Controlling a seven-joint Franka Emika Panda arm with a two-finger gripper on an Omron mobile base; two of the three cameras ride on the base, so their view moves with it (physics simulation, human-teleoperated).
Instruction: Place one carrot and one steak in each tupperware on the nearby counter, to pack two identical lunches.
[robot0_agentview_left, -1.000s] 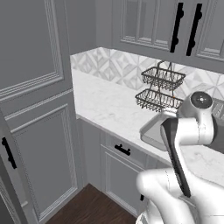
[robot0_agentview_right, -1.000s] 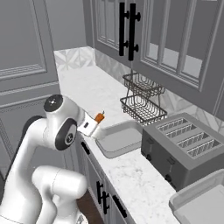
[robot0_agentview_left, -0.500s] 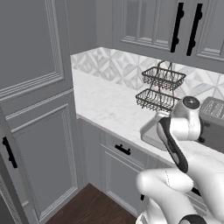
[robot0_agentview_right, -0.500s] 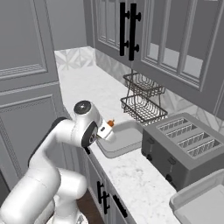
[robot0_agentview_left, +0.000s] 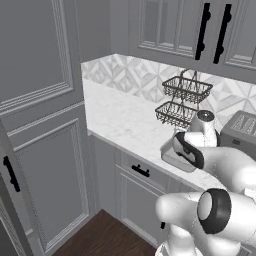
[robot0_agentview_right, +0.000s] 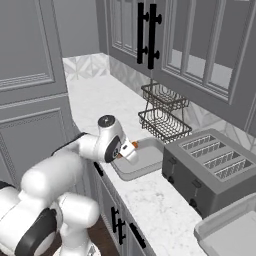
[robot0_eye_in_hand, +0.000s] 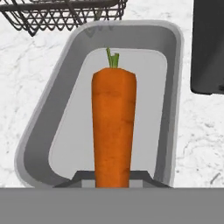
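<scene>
Swinging on from a second ago, the arm has carried the carrot (robot0_eye_in_hand: 113, 127) along the table's front edge, away from the bare corner and toward the toaster (robot0_agentview_right: 215, 167), so it now hangs over the near container (robot0_agentview_right: 145, 160). Jaws are closed around the carrot's middle, with the thick top and its green stub pointing away from the hand, straight above the container's floor. That container sits at the front edge of the table (robot0_agentview_left: 120, 120), just beside the wire basket (robot0_agentview_right: 162, 117) and the toaster. A second container (robot0_agentview_right: 235, 235) lies past the toaster, well apart, toward the far end.

By its look the carrot is light and stiff, with a smooth tapered skin that could slide out toward the thick end if pinched loosely. The present hold near the middle leaves part of its length overhanging on each side; a grip nearer the tip would probably swing more. It should not bruise from a short drop, so letting go low over the floor seems safe. No steak can be seen in the container yet.
</scene>
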